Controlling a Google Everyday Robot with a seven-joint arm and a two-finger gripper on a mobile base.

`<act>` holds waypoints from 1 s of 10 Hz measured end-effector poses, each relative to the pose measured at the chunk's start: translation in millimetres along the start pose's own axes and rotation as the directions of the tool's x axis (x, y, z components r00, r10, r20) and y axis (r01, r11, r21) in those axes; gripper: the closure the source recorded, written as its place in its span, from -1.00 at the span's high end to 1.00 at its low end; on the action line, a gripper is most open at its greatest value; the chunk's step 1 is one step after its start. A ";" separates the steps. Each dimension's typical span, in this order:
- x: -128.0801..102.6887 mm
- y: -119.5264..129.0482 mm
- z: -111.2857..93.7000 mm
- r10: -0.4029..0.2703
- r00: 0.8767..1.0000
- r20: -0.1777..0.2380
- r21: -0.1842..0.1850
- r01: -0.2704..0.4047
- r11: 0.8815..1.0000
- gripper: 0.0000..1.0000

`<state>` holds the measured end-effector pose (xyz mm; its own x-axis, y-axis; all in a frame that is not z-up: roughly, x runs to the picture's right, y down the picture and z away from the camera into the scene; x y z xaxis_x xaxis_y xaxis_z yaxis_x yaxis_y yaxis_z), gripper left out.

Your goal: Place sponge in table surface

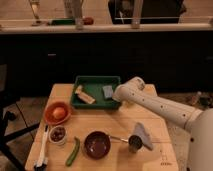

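Observation:
The sponge [108,91] is a small grey-blue pad lying flat in the right part of the dark green tray [95,80]. The gripper [117,96] is at the end of my white arm, low over the tray's right edge, just right of the sponge and very close to it. I cannot tell whether it touches the sponge. The table surface [115,120] is a light wooden top of pale planks under everything.
Tan and yellowish pieces [84,96] lie in the tray's left part. An orange bowl [57,112], a small bowl [58,134], a white brush [42,147], a green vegetable [73,151], a dark bowl [97,144], a metal cup [134,142] and a grey cloth [142,134] lie on the table.

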<state>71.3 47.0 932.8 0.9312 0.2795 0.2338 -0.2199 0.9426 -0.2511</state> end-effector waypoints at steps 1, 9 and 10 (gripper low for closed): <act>-0.3 -0.6 1.1 0.001 1.000 0.005 -0.009 -0.001 1.000 0.60; -13.2 -6.5 11.2 -0.011 0.998 0.064 -0.059 0.015 0.998 0.60; -15.1 -7.9 11.0 -0.013 0.997 0.074 -0.064 0.018 0.998 0.60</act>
<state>55.7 37.4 941.6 0.9100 0.2796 0.3061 -0.1840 0.9340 -0.3062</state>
